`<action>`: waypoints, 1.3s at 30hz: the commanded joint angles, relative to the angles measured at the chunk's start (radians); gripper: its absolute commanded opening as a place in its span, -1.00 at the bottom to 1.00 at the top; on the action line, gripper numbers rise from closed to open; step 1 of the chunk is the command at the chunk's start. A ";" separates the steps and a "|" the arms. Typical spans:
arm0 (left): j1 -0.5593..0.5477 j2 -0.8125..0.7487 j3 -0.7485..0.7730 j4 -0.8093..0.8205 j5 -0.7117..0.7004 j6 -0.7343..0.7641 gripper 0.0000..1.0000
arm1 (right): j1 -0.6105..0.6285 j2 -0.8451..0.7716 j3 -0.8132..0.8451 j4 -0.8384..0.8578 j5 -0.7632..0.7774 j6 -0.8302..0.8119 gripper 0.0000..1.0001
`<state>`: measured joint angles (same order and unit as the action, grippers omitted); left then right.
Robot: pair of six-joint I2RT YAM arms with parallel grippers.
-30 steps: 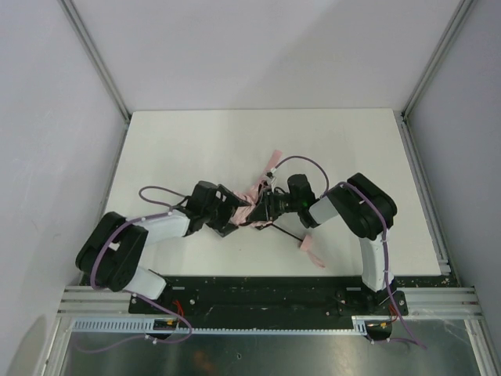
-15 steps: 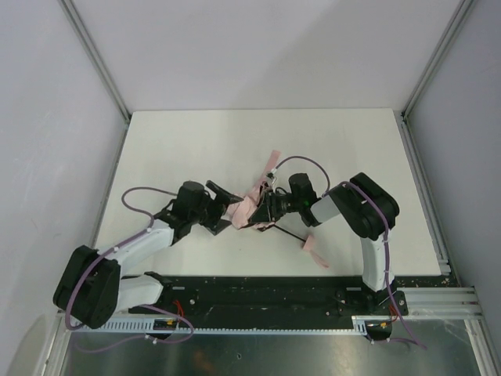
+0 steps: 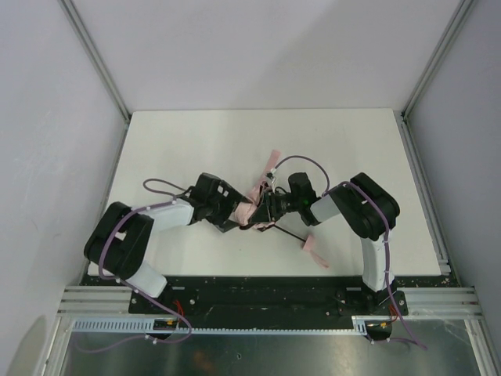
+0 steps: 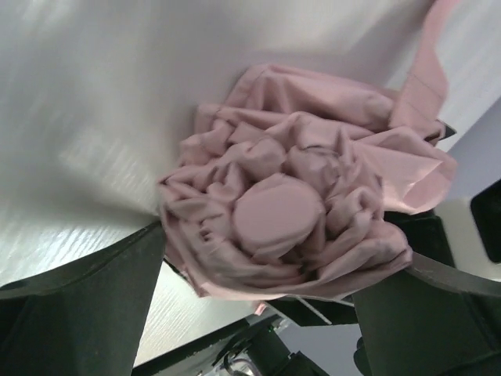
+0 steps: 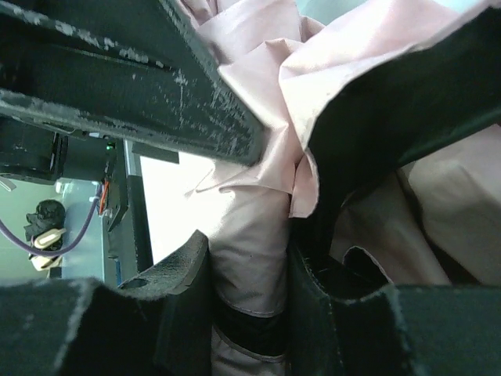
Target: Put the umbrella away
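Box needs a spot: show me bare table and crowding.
Bare: far half of the table, between umbrella and back wall; the right strip past the right arm. Crowded: near middle, where left claw and right claw meet on the umbrella, handle beside.

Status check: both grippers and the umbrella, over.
Left gripper open, straddling umbrella's bunched end. Right gripper shut on umbrella fabric. Handle lies on table. No obstruction seen.

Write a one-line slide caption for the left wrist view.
Open left tool straddling the crumpled pink umbrella, its round cap facing the camera, over the white table.
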<state>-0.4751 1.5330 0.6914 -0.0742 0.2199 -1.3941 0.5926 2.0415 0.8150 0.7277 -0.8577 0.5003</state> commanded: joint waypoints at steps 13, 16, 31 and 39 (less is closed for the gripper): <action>0.010 0.132 -0.099 0.176 -0.197 0.106 -0.75 | 0.004 0.067 -0.025 -0.414 -0.003 -0.083 -1.00; 0.010 0.129 -0.111 0.177 -0.178 0.107 -0.95 | 0.008 0.013 0.022 -0.523 0.055 -0.076 -0.76; -0.015 0.094 -0.119 0.087 -0.081 0.025 -1.00 | 0.263 -0.517 0.105 -0.803 0.827 -0.355 0.63; -0.028 0.066 -0.114 0.035 -0.078 0.000 -1.00 | 0.493 -0.400 0.105 -0.571 1.294 -0.595 0.60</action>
<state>-0.4953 1.5967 0.6086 0.1741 0.2035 -1.4075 1.0187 1.5684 0.9035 0.0235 0.1078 0.0742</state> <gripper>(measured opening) 0.408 0.806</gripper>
